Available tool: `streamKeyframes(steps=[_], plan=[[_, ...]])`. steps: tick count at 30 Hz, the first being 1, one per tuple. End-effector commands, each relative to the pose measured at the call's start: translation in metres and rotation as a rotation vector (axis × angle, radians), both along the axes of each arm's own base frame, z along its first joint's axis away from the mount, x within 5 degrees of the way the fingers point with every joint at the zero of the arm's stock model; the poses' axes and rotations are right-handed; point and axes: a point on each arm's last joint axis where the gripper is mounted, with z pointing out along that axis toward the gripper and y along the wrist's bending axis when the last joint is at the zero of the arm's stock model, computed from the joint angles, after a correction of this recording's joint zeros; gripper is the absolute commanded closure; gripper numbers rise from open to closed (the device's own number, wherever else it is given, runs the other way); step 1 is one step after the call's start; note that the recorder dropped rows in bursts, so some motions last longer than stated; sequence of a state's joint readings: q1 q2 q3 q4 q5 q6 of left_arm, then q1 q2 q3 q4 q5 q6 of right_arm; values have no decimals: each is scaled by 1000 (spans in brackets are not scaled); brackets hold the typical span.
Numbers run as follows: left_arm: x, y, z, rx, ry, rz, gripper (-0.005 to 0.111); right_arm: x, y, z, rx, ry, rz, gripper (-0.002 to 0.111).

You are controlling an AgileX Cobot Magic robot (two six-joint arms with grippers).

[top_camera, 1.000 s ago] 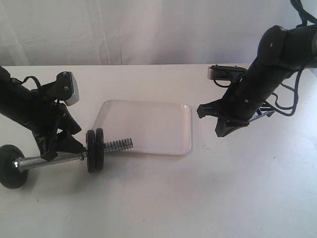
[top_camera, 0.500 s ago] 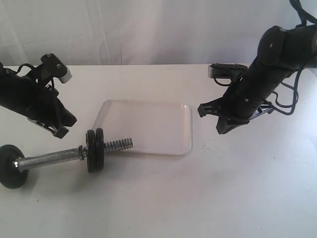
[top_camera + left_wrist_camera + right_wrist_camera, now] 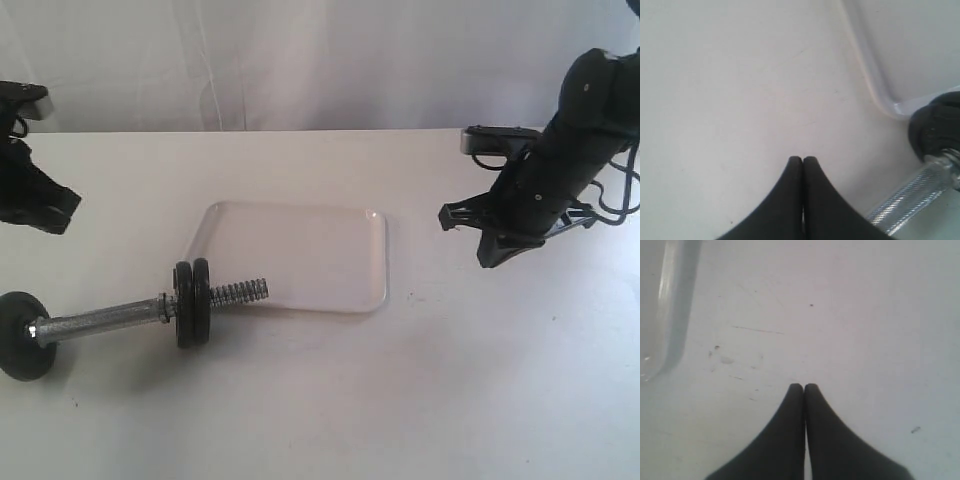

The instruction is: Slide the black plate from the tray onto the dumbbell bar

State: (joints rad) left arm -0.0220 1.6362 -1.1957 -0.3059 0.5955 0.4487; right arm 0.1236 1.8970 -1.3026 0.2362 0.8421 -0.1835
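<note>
A robot lab test bench: plain white table [image 3: 420, 400] before a draped white backdrop [image 3: 300, 60].

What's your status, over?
Left gripper shut, empty, clear of the dumbbell bar. Right gripper shut, empty, beside the tray. Black plate threaded on the bar. Nothing in the way.

Three black plates [image 3: 192, 303]; one dumbbell bar [image 3: 100, 322]; one tray [image 3: 300, 250]; two end effectors [image 3: 803, 160] [image 3: 804, 387].

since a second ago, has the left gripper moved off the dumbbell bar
Yes. It was at the dumbbell bar; now the left gripper sits up and left of it in the exterior view, jaws shut.
</note>
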Motion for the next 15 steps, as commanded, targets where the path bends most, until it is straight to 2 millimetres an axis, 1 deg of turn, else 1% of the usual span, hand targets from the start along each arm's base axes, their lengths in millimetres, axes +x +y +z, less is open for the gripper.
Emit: streamKeyframes(steps=[1, 7, 10, 15], plan=[[-4, 23, 4, -15, 77, 167, 107, 0, -21, 4, -8, 18, -47, 108], [-10, 49, 2, -32, 146, 269, 107, 0, -34, 3, -34, 27, -62, 108], [-12, 63, 1, -4, 158, 335, 107, -2, -38, 3, -51, 39, -57, 108], [-15, 76, 0, 39, 179, 417, 107, -1, -40, 3, -59, 35, -58, 108]])
